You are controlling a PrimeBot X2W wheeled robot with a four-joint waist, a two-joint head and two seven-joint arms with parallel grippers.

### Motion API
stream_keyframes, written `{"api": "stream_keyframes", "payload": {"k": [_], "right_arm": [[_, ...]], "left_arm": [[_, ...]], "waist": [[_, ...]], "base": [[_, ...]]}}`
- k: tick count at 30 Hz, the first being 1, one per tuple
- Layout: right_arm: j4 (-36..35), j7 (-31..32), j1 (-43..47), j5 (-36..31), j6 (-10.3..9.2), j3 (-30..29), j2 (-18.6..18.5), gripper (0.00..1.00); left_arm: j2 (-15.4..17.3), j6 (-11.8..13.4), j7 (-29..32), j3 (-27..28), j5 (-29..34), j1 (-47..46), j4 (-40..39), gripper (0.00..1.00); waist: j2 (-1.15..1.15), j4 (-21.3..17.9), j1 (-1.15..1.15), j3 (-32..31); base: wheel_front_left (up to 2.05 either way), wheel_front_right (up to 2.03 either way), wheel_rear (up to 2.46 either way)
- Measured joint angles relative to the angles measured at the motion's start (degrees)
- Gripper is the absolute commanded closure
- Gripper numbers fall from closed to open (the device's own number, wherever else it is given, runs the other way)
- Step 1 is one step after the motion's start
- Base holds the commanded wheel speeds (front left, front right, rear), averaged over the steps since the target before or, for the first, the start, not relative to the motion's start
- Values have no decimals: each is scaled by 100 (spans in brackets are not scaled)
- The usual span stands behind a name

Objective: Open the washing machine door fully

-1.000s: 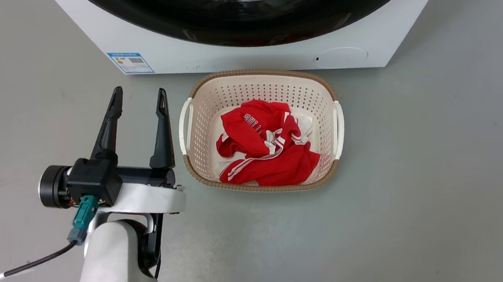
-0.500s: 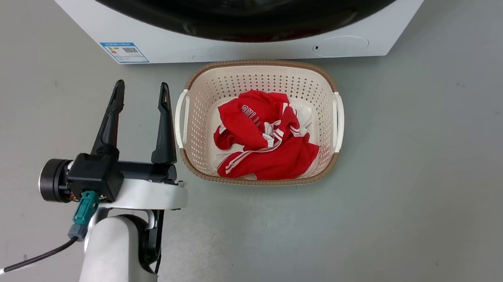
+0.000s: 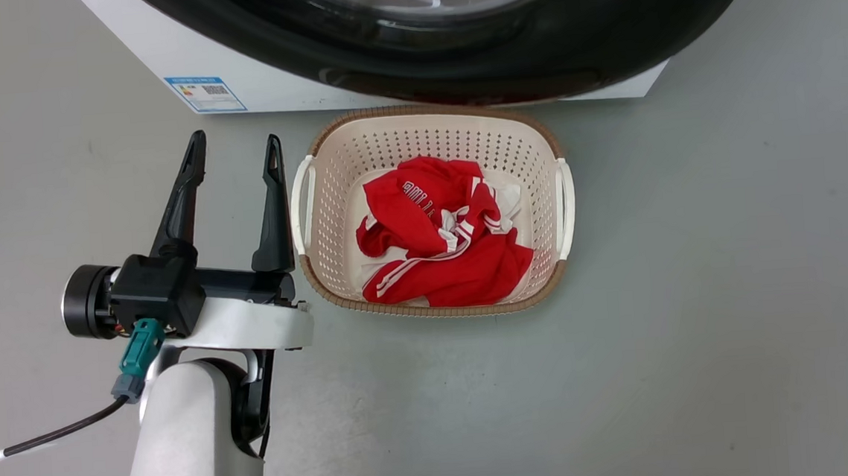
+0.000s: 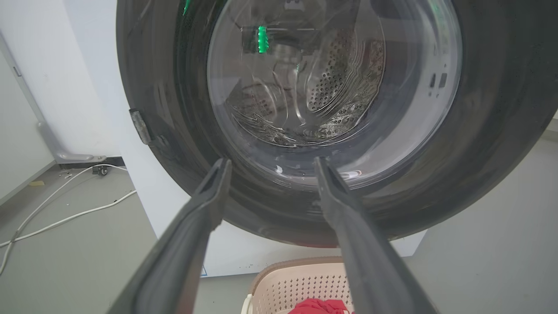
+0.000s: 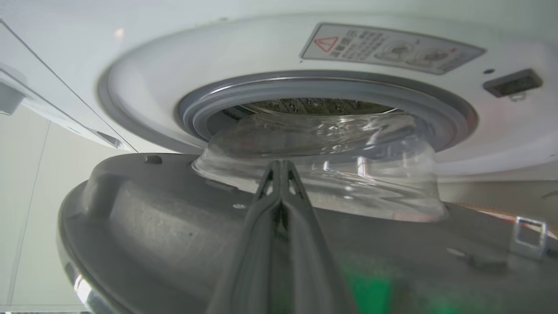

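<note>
- Broadly, the grey floor (image 3: 696,286) takes up most of the head view, and the white washing machine (image 3: 150,55) stands along the top of the frame.
- The washing machine door (image 3: 530,51) stands ajar. Its glossy black rim juts past the machine's front at the upper right of the head view. In the right wrist view its grey inner face is tilted away from the grey gasket (image 5: 270,93), with the clear glass bowl (image 5: 322,174) between them.
- A cream perforated basket (image 3: 424,137) sits on the floor just below the door, centre frame, with a crumpled red garment (image 3: 439,244) inside.
- The left gripper (image 3: 234,141) is at the lower left, beside the basket's left handle. Its jaws are spread wide, empty and pointing up-frame.
- The right gripper (image 5: 279,165) lies over the door's inner face, its jaws pressed together with nothing seen between them.
- A blue label (image 3: 205,94) is at the machine's lower left corner.
</note>
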Motion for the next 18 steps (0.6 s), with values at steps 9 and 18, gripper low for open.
{"api": "stream_keyframes", "payload": {"k": [9,18], "right_arm": [[-524,681,700,256,0,-111,-37,100],[-1016,1181,1618,465,0,-130,3,100]], "left_arm": [[-1,0,0,-26,8,34,105,0],[-1,53,0,-132,-62,336,270,0]], "waist": [[0,-23,0,-293],[0,-8,0,-871]], "base": [[0,0,0],[0,0,0]]}}
